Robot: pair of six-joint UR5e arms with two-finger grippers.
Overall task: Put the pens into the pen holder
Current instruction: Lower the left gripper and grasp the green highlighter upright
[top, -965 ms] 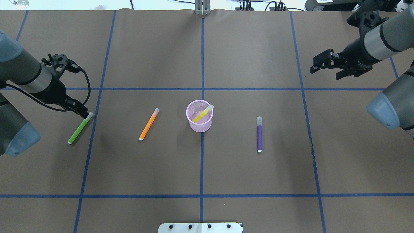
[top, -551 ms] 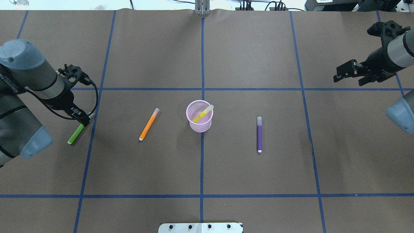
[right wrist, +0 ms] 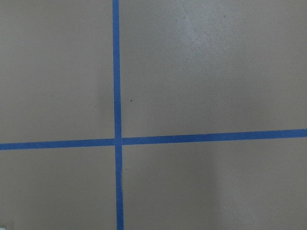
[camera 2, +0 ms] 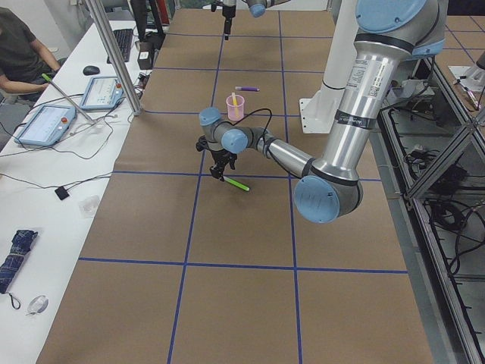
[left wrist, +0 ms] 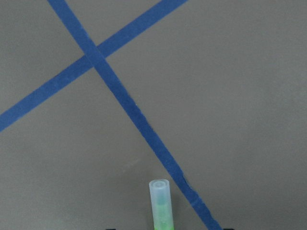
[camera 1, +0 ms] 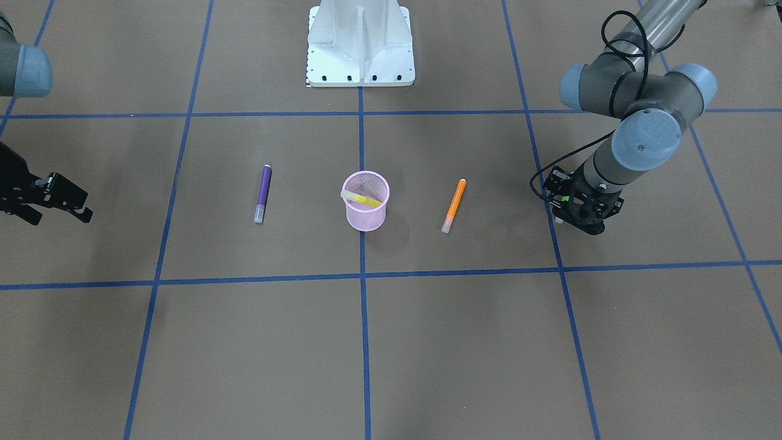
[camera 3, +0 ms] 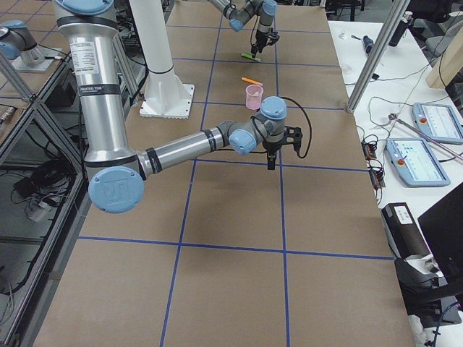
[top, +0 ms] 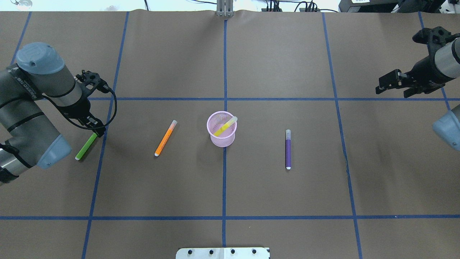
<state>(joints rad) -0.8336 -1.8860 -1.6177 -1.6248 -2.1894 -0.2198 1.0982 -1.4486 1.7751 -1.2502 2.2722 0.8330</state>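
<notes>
1. The left gripper [top: 96,129], at the middle left of the overhead view, is a little above the upper end of the green pen [top: 84,148]. That pen lies flat on the table [top: 287,54] and slants toward the lower left.
2. In the left wrist view the green pen's pale cap stands at the bottom centre. Two dark fingertips barely show at the bottom edge, one on either side and clear of the pen. The jaws are spread and still above the pen.
3. The right gripper [top: 391,88] hangs at the upper right edge of the overhead view, well apart from every pen. Its fingers are apart and hold nothing. Its wrist view shows only the table and a crossing of blue tape [right wrist: 115,72].
4. The holder [top: 221,136] stands upright at the centre of the overhead view, on the vertical tape.
5. The yellow pen [top: 223,128] leans inside the holder, its pale cap poking over the upper right rim.
6. The orange pen [top: 165,138] lies flat to the left of the holder, between it and the green pen. It is slanted, with its cap to the upper right.
7. The purple pen [top: 288,150] lies flat to the right of the holder. It runs parallel to the vertical tape, cap at the top.
</notes>
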